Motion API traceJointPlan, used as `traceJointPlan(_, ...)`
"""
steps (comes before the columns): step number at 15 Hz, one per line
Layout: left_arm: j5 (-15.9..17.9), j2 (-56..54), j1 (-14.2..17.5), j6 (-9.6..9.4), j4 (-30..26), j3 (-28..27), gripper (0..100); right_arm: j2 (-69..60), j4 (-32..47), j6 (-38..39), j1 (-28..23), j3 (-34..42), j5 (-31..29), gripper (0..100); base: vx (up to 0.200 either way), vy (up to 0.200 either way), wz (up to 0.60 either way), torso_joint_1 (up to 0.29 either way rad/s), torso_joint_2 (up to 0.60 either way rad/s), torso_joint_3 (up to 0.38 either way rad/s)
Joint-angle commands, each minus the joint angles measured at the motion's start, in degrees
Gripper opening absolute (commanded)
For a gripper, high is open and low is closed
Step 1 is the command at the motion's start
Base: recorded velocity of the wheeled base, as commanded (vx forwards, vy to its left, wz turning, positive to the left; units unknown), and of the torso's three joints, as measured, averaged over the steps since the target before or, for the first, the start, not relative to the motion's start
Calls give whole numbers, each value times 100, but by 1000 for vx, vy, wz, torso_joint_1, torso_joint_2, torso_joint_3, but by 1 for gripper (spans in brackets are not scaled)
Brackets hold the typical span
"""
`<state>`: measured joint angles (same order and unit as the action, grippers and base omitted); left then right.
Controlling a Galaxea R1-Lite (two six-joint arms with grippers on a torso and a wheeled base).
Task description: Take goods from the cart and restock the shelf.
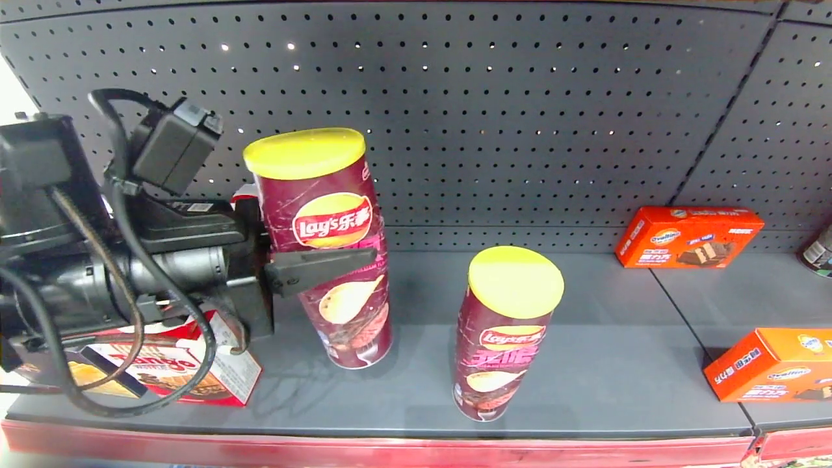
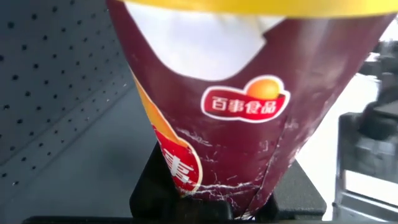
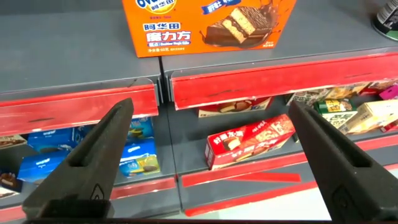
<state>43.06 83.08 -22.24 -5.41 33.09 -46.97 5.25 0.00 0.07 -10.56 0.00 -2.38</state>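
Observation:
My left gripper (image 1: pixel 323 263) is shut on a maroon chip can with a yellow lid (image 1: pixel 325 227), holding it around the middle at the left of the grey shelf (image 1: pixel 617 364). The can leans slightly and its base is above the shelf surface. In the left wrist view the same can (image 2: pixel 249 106) fills the frame, with the left gripper (image 2: pixel 224 208) clamped on its sides. A second, matching can (image 1: pixel 504 338) stands upright on the shelf to the right, apart from the first. My right gripper (image 3: pixel 211 162) is open with nothing between its fingers, in front of lower shelf edges.
A red-and-white wafer box (image 1: pixel 175 374) lies under my left arm. Orange boxes sit at the back right (image 1: pixel 689 235) and front right (image 1: pixel 773 364). The pegboard back wall (image 1: pixel 520 97) closes the shelf. An orange box (image 3: pixel 205 25) and lower shelves of goods (image 3: pixel 249 140) face the right wrist.

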Motion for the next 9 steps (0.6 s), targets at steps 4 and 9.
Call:
traceJointPlan(4, -140, 1017, -334, -30, -1278, -2053, 0, 37, 0, 1, 1, 0, 0, 100, 0, 0, 0, 0, 0, 0)
traceJointPlan(9, 168, 2151, -352, -241, -1287, -3222, 0, 37, 0, 1, 1, 0, 0, 100, 0, 0, 0, 0, 0, 0)
